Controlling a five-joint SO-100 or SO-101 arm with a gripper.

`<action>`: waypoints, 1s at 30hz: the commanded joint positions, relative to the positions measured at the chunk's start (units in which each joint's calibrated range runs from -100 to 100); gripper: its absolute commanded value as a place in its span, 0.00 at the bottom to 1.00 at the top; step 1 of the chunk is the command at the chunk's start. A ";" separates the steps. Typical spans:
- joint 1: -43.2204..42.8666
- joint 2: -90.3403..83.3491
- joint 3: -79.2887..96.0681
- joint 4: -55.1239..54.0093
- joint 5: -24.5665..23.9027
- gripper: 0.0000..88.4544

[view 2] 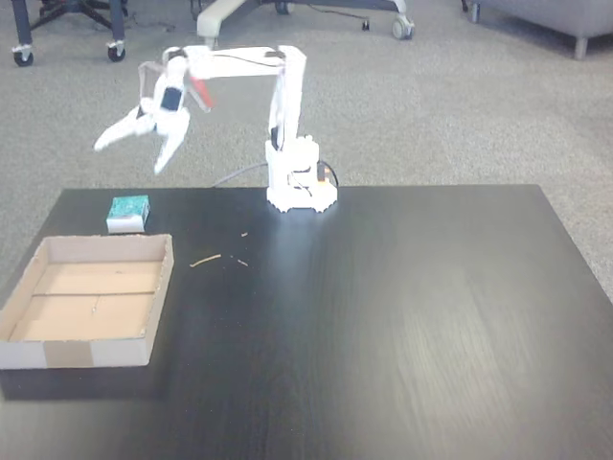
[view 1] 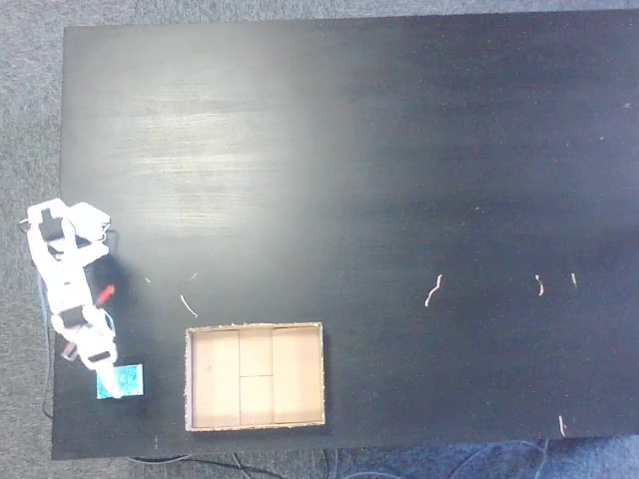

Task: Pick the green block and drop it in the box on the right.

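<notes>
My pincer (view 2: 132, 151) hangs spread apart in the air above the green block (view 2: 128, 213), which lies on the tabletop (view 2: 402, 307) just beyond the box's (view 2: 86, 353) far corner, outside it.

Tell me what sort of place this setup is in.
Probably an office or lab room: grey carpet underfoot, wheeled chair bases behind, and a dark table carrying a small white arm, a cardboard box and a green block.
</notes>
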 commanded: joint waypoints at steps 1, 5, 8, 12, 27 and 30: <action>0.71 6.06 -1.36 0.14 1.27 0.61; 2.55 13.60 4.53 -5.97 2.88 0.62; 5.54 18.93 2.35 -5.64 3.03 0.63; 7.53 23.68 -1.00 -6.88 3.57 0.61; 6.61 28.50 -5.44 -5.64 4.88 0.22; 6.46 27.23 -3.81 -6.72 5.27 0.19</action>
